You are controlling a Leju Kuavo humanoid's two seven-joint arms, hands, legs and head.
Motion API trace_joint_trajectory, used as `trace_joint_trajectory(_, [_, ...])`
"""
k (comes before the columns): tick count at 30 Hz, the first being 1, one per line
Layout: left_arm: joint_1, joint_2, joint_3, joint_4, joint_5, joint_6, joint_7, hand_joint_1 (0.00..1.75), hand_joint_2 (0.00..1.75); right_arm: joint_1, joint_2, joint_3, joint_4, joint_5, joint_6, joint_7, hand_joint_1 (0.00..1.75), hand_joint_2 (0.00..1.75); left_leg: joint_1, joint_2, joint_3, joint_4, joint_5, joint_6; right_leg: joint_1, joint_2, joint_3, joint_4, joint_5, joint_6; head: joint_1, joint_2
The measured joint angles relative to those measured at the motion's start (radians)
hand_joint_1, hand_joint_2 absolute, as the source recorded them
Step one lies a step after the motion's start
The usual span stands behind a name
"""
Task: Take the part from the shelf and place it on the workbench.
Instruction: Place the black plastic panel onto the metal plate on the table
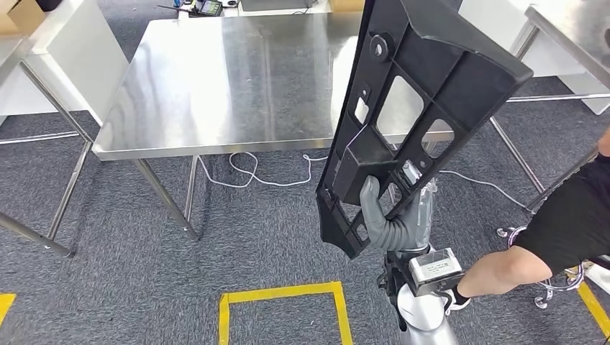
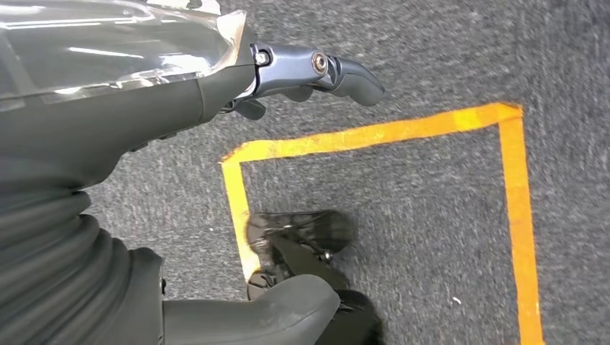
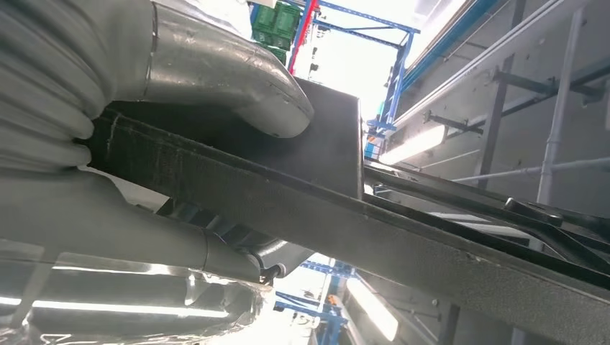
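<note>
Starting at the far left of the head view, a cardboard box (image 1: 21, 14) sits on a white surface, and below it slanted metal legs (image 1: 66, 194) reach down to the grey carpet (image 1: 144, 287). The steel tabletop (image 1: 237, 79) spreads across the middle, bare and reflective, with a dark device (image 1: 207, 7) at its far edge. A white cable (image 1: 252, 172) loops on the carpet under its near edge. Nearer still, a square of yellow tape (image 1: 284, 302) marks the floor.

The left hand (image 2: 309, 72) hangs above that carpet and tape in the left wrist view, holding nothing, its dark fingers (image 2: 352, 75) only slightly bent and lying close together.

Right of centre, the part (image 1: 424, 108) (a long black plastic panel with ribs and cut-out windows) stands raised and tilted, its upper end leaning right over the near right corner of the tabletop without touching it. The right hand (image 1: 395, 215) grips it near the lower end, grey thumb on the side facing the camera. In the right wrist view the thumb (image 3: 237, 79) presses one face of the part's edge (image 3: 360, 215) with the fingers (image 3: 144, 241) beneath the other, so the hand is clamped on it.

At the far right, a person's leg (image 1: 518, 262) in dark shorts stands beside a chair base (image 1: 547, 291).
</note>
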Motion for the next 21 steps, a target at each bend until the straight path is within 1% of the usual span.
trace_joint_trajectory(1, [0.000, 0.001, 0.000, 0.000, 0.000, 0.000, 0.000, 0.00, 1.75, -0.001, 0.000, 0.001, 0.000, 0.000, 0.000, 0.000, 1.75, 1.75, -0.006, -0.001, 0.009, -0.024, 0.006, 0.008, 0.000, 0.001, 0.005, -0.003, -0.004, 0.005, 0.001, 0.000])
trace_joint_trajectory(3, [0.000, 0.002, 0.000, 0.000, 0.000, 0.000, -0.001, 0.00, 1.75, -0.001, 0.000, 0.002, 0.001, 0.000, 0.000, 0.000, 1.75, 1.75, -0.012, -0.003, 0.020, -0.042, 0.003, 0.025, 0.002, 0.002, 0.010, 0.009, 0.002, 0.023, 0.002, 0.000])
trace_joint_trajectory(4, [0.001, 0.003, 0.000, 0.000, 0.000, 0.000, -0.002, 0.00, 1.75, 0.000, 0.000, 0.002, 0.002, 0.000, 0.000, 0.000, 1.75, 1.75, -0.011, -0.003, 0.033, -0.050, 0.011, 0.032, 0.004, 0.002, 0.011, 0.019, 0.001, 0.031, 0.001, 0.000])
trace_joint_trajectory(5, [0.001, 0.003, 0.000, 0.000, 0.000, 0.000, -0.002, 0.00, 1.75, -0.001, 0.000, 0.002, 0.002, 0.000, 0.000, 0.000, 1.75, 1.75, -0.008, -0.002, 0.045, -0.056, 0.017, 0.039, 0.005, 0.002, 0.005, 0.044, -0.007, 0.035, 0.003, 0.000])
trace_joint_trajectory(6, [0.001, 0.003, 0.000, 0.000, 0.000, 0.000, -0.002, 0.00, 1.75, -0.003, 0.000, 0.001, 0.002, 0.000, 0.000, 0.000, 1.75, 1.75, -0.005, -0.001, 0.056, -0.058, 0.021, 0.043, 0.004, 0.001, -0.009, 0.073, -0.026, 0.034, 0.005, 0.000])
trace_joint_trajectory(7, [0.000, 0.004, 0.000, 0.000, 0.000, 0.000, -0.002, 0.00, 1.75, -0.004, -0.001, 0.002, 0.002, 0.000, 0.000, 0.000, 1.75, 1.75, -0.002, 0.000, 0.062, -0.059, 0.021, 0.044, 0.001, 0.001, -0.036, 0.122, -0.051, 0.034, 0.006, 0.000])
trace_joint_trajectory(8, [0.000, 0.004, 0.000, 0.000, 0.000, 0.000, -0.002, 0.00, 1.75, -0.004, -0.001, 0.002, 0.003, 0.000, 0.000, 0.000, 1.75, 1.75, -0.002, 0.000, 0.064, -0.059, 0.019, 0.045, -0.003, 0.001, -0.071, 0.183, -0.077, 0.033, 0.009, 0.000])
trace_joint_trajectory(9, [0.000, 0.003, 0.000, 0.000, 0.000, 0.000, -0.002, 0.00, 1.75, -0.003, -0.002, 0.002, 0.004, 0.000, 0.000, 0.000, 1.75, 1.75, -0.002, -0.001, 0.064, -0.059, 0.016, 0.044, -0.006, 0.001, -0.107, 0.239, -0.098, 0.036, 0.009, 0.000])
trace_joint_trajectory(10, [0.001, 0.003, 0.000, 0.000, 0.000, 0.000, -0.002, 0.00, 1.75, -0.002, -0.002, 0.002, 0.004, 0.000, 0.000, 0.000, 1.75, 1.75, -0.002, -0.001, 0.066, -0.058, 0.012, 0.042, -0.009, 0.001, -0.135, 0.276, -0.108, 0.044, 0.009, 0.000])
trace_joint_trajectory(11, [0.002, 0.003, 0.000, 0.000, 0.000, 0.000, -0.002, 0.00, 1.75, -0.001, -0.003, 0.002, 0.005, 0.000, 0.000, 0.000, 1.75, 1.75, -0.002, -0.002, 0.069, -0.058, 0.008, 0.039, -0.011, 0.000, -0.146, 0.278, -0.102, 0.054, 0.009, 0.000])
trace_joint_trajectory(12, [0.002, 0.002, 0.000, 0.000, 0.000, 0.000, -0.002, 0.00, 1.75, 0.000, -0.003, 0.002, 0.006, 0.000, 0.000, 0.000, 1.75, 1.75, -0.002, -0.003, 0.075, -0.058, 0.002, 0.036, -0.014, 0.000, -0.137, 0.240, -0.078, 0.066, 0.009, 0.000])
trace_joint_trajectory(13, [0.002, 0.001, 0.000, 0.000, 0.000, 0.000, -0.002, 0.00, 1.75, 0.000, -0.004, 0.002, 0.006, 0.000, 0.000, 0.000, 1.75, 1.75, -0.001, -0.004, 0.084, -0.058, -0.004, 0.032, -0.016, -0.002, -0.112, 0.170, -0.039, 0.078, 0.010, 0.000])
trace_joint_trajectory(14, [0.002, 0.001, 0.000, 0.000, 0.000, 0.000, -0.002, 0.00, 1.75, 0.000, -0.004, 0.002, 0.006, 0.000, 0.000, 0.000, 1.75, 1.75, -0.001, -0.005, 0.092, -0.058, -0.010, 0.028, -0.018, -0.005, -0.086, 0.099, -0.003, 0.081, 0.009, 0.000])
trace_joint_trajectory(15, [0.002, 0.000, 0.000, 0.000, 0.000, 0.000, -0.002, 0.00, 1.75, 0.000, -0.004, 0.002, 0.007, 0.000, 0.000, 0.000, 1.75, 1.75, -0.001, -0.005, 0.097, -0.058, -0.016, 0.022, -0.017, -0.007, -0.067, 0.042, 0.016, 0.074, 0.009, 0.000])
trace_joint_trajectory(16, [0.002, 0.000, 0.000, 0.000, 0.000, 0.000, -0.002, 0.00, 1.75, 0.000, -0.004, 0.002, 0.007, 0.000, 0.000, 0.000, 1.75, 1.75, -0.001, -0.004, 0.100, -0.059, -0.021, 0.016, -0.012, -0.009, -0.054, 0.008, 0.028, 0.062, 0.008, 0.000])
trace_joint_trajectory(17, [0.001, -0.001, 0.000, 0.000, 0.000, 0.000, -0.002, 0.00, 1.75, 0.000, -0.004, 0.002, 0.008, 0.000, 0.000, 0.000, 1.75, 1.75, -0.001, -0.004, 0.102, -0.058, -0.022, 0.009, -0.007, -0.009, -0.054, -0.002, 0.028, 0.046, 0.006, 0.000])
trace_joint_trajectory(18, [0.001, -0.001, 0.000, 0.000, 0.000, 0.000, -0.002, 0.00, 1.75, -0.001, -0.004, 0.002, 0.008, 0.000, 0.000, 0.000, 1.75, 1.75, -0.001, -0.003, 0.103, -0.055, -0.021, 0.002, -0.005, -0.009, -0.047, -0.007, 0.026, 0.034, 0.006, 0.000])
trace_joint_trajectory(19, [0.001, -0.001, 0.001, 0.000, 0.000, 0.000, -0.002, 0.00, 1.75, -0.001, -0.004, 0.002, 0.007, 0.000, -0.001, 0.000, 1.75, 1.75, 0.000, -0.001, 0.104, -0.048, -0.022, -0.003, -0.008, -0.008, -0.036, -0.012, 0.032, 0.026, 0.005, 0.000])
trace_joint_trajectory(20, [0.001, -0.001, 0.001, 0.000, 0.000, 0.000, -0.002, 0.00, 1.75, -0.001, -0.003, 0.002, 0.007, 0.000, -0.001, 0.000, 1.75, 1.75, 0.002, -0.001, 0.102, -0.030, -0.022, -0.007, -0.014, -0.008, -0.027, -0.017, 0.032, 0.017, 0.005, 0.000])
trace_joint_trajectory(21, [0.000, -0.002, 0.001, 0.000, 0.000, 0.000, -0.002, 0.00, 1.75, -0.003, -0.002, 0.002, 0.007, 0.000, -0.001, 0.000, 1.75, 1.75, 0.004, -0.001, 0.085, 0.006, -0.026, -0.011, -0.019, -0.008, -0.013, -0.021, 0.031, 0.010, 0.004, 0.000])
